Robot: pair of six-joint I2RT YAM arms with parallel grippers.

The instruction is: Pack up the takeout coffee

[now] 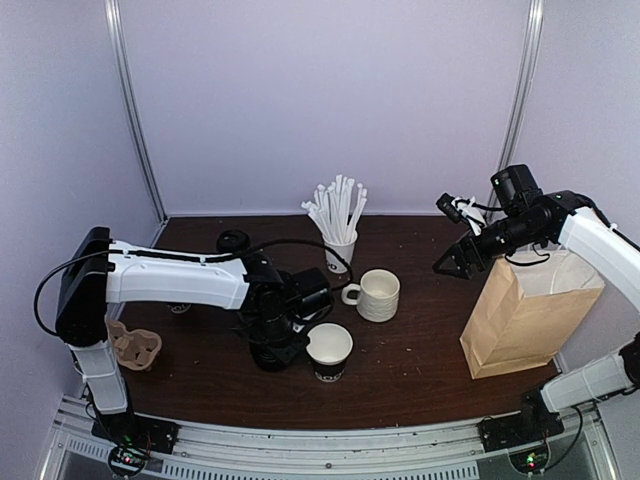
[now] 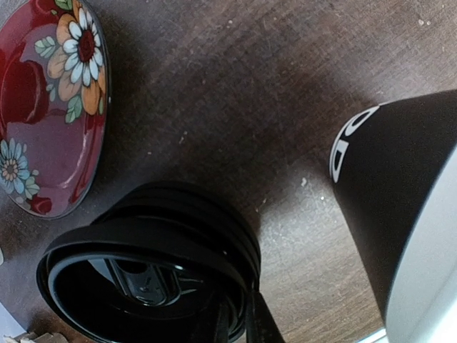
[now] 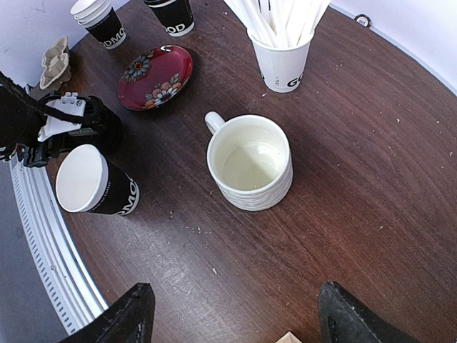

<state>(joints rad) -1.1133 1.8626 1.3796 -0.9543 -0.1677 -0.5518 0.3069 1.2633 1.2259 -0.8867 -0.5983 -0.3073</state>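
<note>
Takeout coffee cup (image 1: 329, 352): small white paper, black lower band with white lettering, standing upright with no lid on, so you see the white inside. It's near the front middle of the dark wooden desk (image 1: 420, 370), just beside the left tool (image 2: 239, 318).

That tool is down on a stack of black plastic lids (image 2: 150, 264). Its jaws are nearly together and pinch the rim of the top lid, as far as the wrist view shows.

The right tool (image 3: 235, 300) hangs wide open with nothing in it, up by the top of the brown paper bag (image 1: 525, 315) on the right side.

Counts:
- lidless cup: one
- second cup (image 1: 233, 241) of the same kind, with a black lid on, at the back left: one
- nested stack of the same cups (image 3: 100, 21) near it: a few, can't tell exactly
- lids in the stack: several, can't count them
- cream ribbed ceramic mug (image 1: 378, 295): one, mid-desk
- white paper cup full of white straws (image 1: 340, 240): one, behind the mug
- dark red plate with painted flowers (image 3: 156, 75): one
- brown cardboard cup carrier (image 1: 133, 347): one, far left
- bag: one
</note>
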